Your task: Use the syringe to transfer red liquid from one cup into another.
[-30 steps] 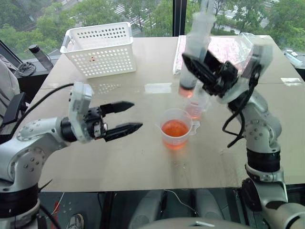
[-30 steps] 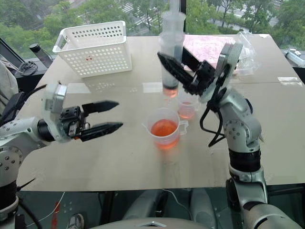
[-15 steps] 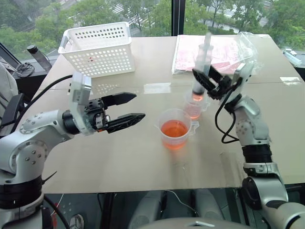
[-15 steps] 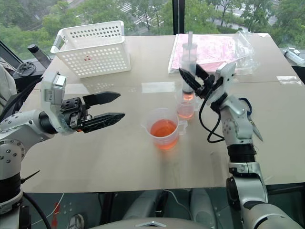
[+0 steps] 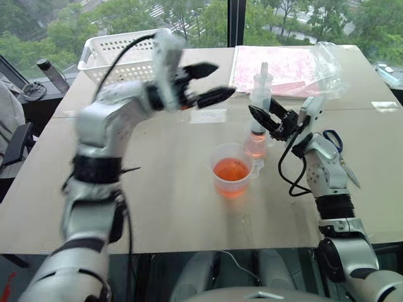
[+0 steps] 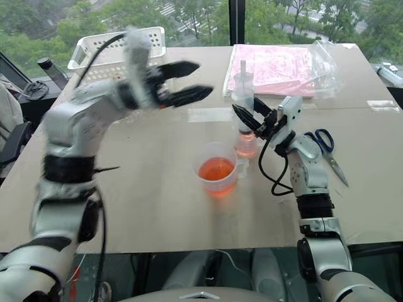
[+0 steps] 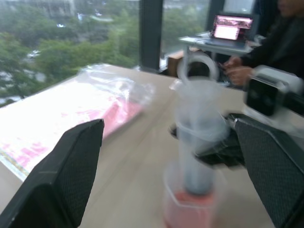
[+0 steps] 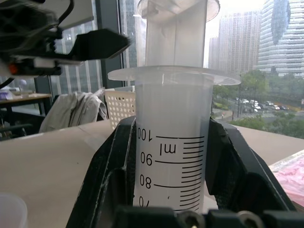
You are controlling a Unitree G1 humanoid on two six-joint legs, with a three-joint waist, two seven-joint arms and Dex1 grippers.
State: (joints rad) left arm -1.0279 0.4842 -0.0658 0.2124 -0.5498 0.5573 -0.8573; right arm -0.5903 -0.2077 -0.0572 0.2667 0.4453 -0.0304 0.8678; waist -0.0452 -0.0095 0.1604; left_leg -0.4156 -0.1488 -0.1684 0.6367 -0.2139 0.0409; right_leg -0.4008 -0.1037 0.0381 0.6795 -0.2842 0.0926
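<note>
From the head cameras, the right gripper (image 5: 263,118) has its jaws clamped on the barrel of the syringe (image 5: 261,95), which stands upright with its tip down inside the smaller cup (image 5: 255,145), the plunger raised above the barrel; a shallow layer of pale red liquid (image 6: 245,150) sits in that cup; the larger beaker (image 5: 232,170) stands just in front of it on the worktop (image 5: 176,207), holding deeper orange-red liquid, its handle turned toward the small cup; the left gripper (image 5: 214,82) hangs in the air above the worktop, beside the top of the syringe but apart from it, jaws spread wide and holding nothing; a white perforated basket (image 6: 101,50) sits at the far left, a pink sheet under a clear plastic bag (image 6: 277,63) at the far right, and blue-handled scissors (image 6: 329,152) lie beside the right arm; in the left wrist view, the two wide-set black fingers (image 7: 61,175) frame the syringe standing in the small cup, the right gripper clasping it, and a person's hand (image 7: 240,73) rests at a desk beyond; in the right wrist view, the black jaws grip the clear barrel at its upper graduation marks, and the left gripper (image 8: 99,45) shows behind.
</note>
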